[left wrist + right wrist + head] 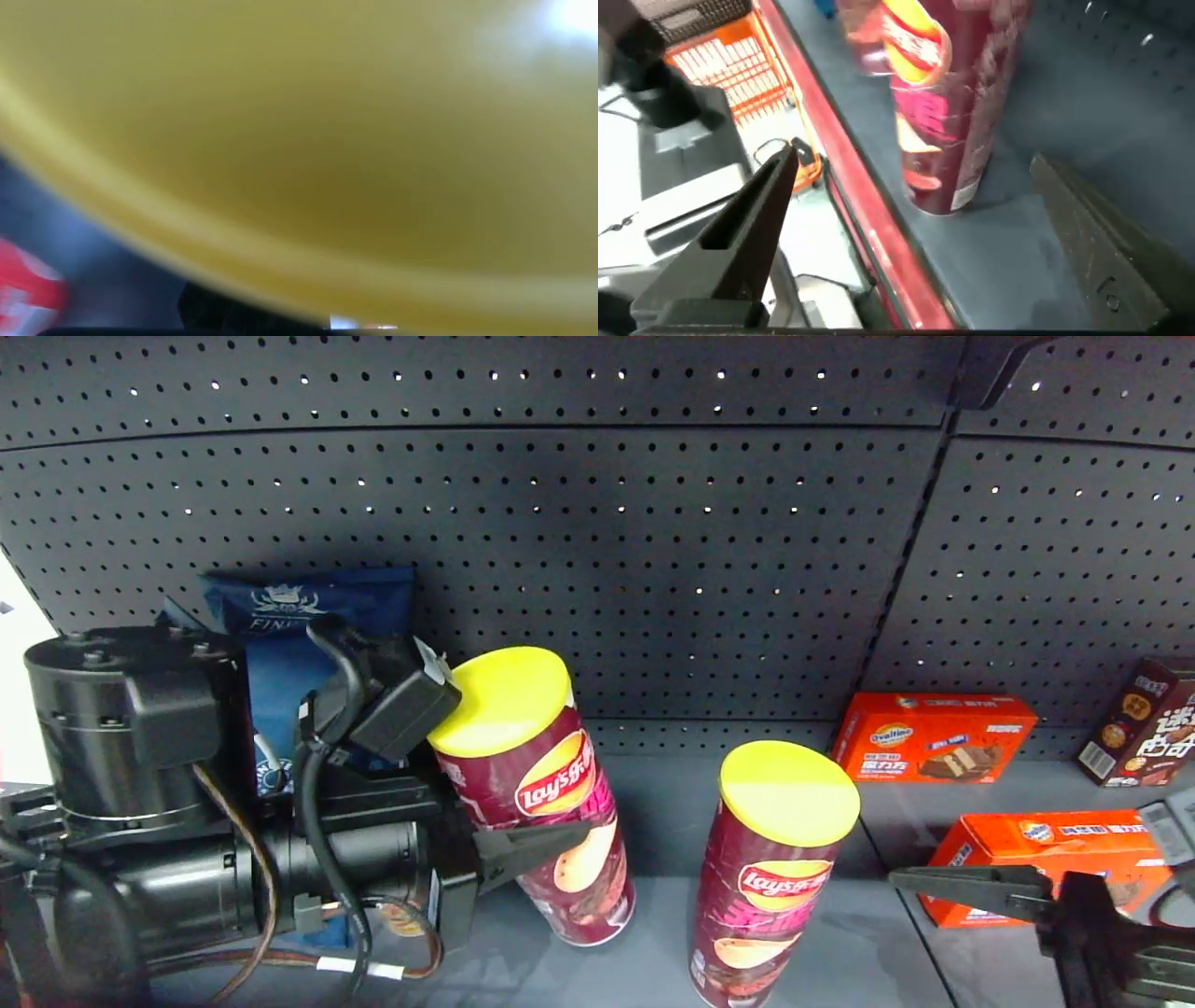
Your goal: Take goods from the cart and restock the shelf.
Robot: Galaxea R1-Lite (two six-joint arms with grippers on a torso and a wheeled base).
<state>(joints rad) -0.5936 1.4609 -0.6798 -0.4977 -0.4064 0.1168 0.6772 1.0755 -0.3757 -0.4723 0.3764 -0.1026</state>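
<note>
The left end effector (523,826) is grasping a tilted can (509,700) around its middle, on the shelf (672,821) beside a blue bag (308,607). A second can (780,868) is standing upright near it. The right end effector (913,159) is hovering released, fingers spread wide, by the orange boxes (934,737).

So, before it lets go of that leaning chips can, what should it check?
1. Grip of left gripper on held can: ok.
2. Can upright: not ok, it leans.
3. Its base flat on the shelf: cannot tell.
4. Gap to second can: ok, they stand apart.
5. The right gripper open, empty, touching neither can: ok.
</note>
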